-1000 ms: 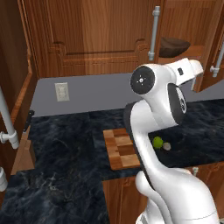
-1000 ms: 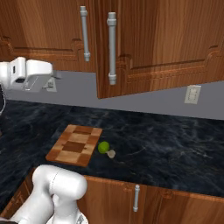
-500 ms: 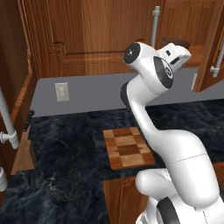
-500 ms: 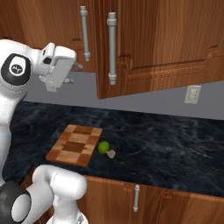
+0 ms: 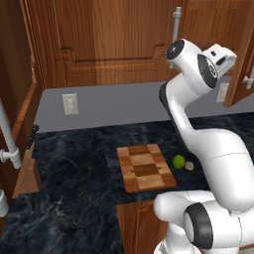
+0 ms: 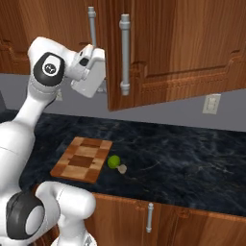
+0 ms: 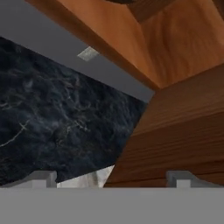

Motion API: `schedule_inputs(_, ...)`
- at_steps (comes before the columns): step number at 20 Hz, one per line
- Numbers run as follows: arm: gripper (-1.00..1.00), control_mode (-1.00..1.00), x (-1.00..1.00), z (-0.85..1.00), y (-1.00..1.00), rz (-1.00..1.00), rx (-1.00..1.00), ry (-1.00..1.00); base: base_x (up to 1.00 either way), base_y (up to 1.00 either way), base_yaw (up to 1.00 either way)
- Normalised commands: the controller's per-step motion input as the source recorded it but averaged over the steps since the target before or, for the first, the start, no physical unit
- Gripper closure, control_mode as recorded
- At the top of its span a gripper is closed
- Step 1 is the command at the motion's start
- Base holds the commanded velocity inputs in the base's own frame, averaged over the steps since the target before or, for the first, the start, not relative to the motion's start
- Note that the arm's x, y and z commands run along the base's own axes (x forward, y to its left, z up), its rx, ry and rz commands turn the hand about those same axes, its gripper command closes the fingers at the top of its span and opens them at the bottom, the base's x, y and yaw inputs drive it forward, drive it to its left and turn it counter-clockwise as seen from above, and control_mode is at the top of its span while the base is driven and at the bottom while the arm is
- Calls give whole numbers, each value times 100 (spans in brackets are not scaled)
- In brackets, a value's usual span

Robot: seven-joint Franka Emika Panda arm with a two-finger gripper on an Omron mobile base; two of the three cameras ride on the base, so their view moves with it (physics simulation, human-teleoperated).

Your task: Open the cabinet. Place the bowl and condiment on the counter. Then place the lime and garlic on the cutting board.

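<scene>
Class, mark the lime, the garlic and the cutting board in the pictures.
lime (image 6: 113, 161), right base view, middle of the green ball.
garlic (image 6: 123, 168), right base view, top of the beige bulb.
cutting board (image 6: 81, 159), right base view, centre of the checkered surface.

Two base cameras look down over the arm, from behind-left and behind-right, sharing the desk (image 5: 74, 163) and cutting board (image 6: 81, 160); the hand camera presses close to the cabinet (image 7: 175, 131).
</scene>
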Motion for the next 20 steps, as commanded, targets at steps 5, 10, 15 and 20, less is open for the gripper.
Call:
schedule_inputs(5, -100, -100, -87, 0, -87, -9, 0, -3, 0, 0, 0)
schedule_inputs(10, -100, -100, -100, 0, -100, -7, 1, -5, 0, 0, 0)
schedule_inputs(15, -100, -100, -60, 0, -100, 1, 2, -13, 0, 0, 0)
schedule_inputs(20, -100, -100, -13, 0, -100, 10, 4, -27, 0, 0, 0)
